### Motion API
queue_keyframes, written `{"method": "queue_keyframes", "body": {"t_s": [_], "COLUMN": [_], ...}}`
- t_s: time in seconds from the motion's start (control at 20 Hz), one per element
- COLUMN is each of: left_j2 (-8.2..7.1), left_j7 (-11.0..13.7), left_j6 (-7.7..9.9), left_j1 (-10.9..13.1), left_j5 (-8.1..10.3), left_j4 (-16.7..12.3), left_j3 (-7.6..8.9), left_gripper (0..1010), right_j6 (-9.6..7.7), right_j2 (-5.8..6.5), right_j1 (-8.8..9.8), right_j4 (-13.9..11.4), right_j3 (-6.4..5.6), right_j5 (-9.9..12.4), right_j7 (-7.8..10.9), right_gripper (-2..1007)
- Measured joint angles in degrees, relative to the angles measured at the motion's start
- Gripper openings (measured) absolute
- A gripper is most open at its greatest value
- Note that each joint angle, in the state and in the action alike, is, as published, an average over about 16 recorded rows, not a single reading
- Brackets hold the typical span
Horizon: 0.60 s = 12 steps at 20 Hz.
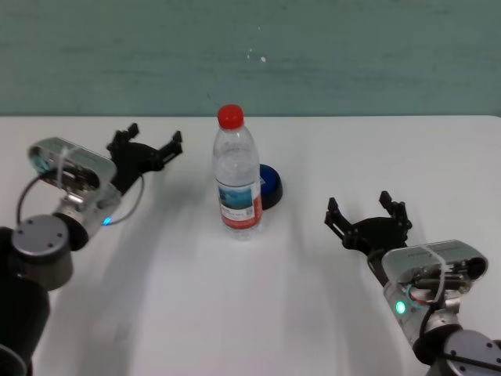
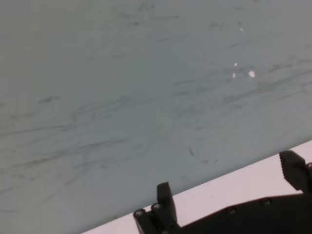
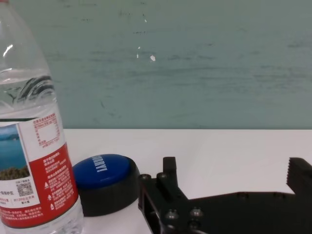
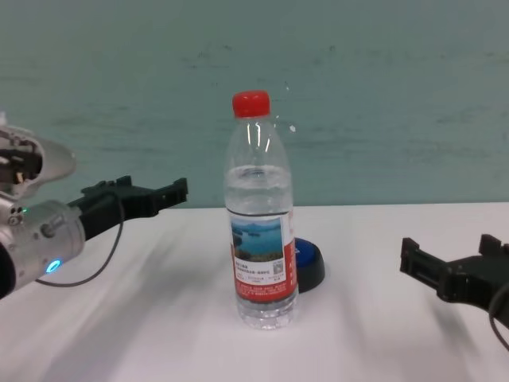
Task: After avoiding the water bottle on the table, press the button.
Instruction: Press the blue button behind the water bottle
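Approach is pending: right gripper (image 1: pixel 366 213), jaws spread, is waiting lower right; reaching the button (image 1: pixel 271 186) means keeping clear of the water bottle (image 1: pixel 236 178) at centre.

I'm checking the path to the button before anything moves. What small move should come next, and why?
Probably the right gripper should ease forward and inward toward the button, keeping clear of the water bottle. Its fingers are open and it sits on the button's side; the bottle stands upright just in front of the button, leaving this gripper a straight reach. The left gripper is farther off.
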<state>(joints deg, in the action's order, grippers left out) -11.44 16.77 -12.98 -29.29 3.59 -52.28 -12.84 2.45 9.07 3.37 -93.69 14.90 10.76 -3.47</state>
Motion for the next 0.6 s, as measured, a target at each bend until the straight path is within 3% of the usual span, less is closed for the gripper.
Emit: {"method": "queue_keyframes", "body": {"t_s": [0.6], "left_j2": [-1.00], "left_j7": [-0.35], "left_j6": [0.89], "left_j1": [2.02], "left_j5": [0.73], "left_j4": [-2.30], "left_j3": [2.12], "left_gripper": [1010], "right_j6": [0.00], "right_j2": [0.00], "right_j1": [0.00], "right_j4": [0.00], "right_j3": [0.00], "right_j5": [0.00], "right_j7": [0.00], "right_gripper": [1004]}}
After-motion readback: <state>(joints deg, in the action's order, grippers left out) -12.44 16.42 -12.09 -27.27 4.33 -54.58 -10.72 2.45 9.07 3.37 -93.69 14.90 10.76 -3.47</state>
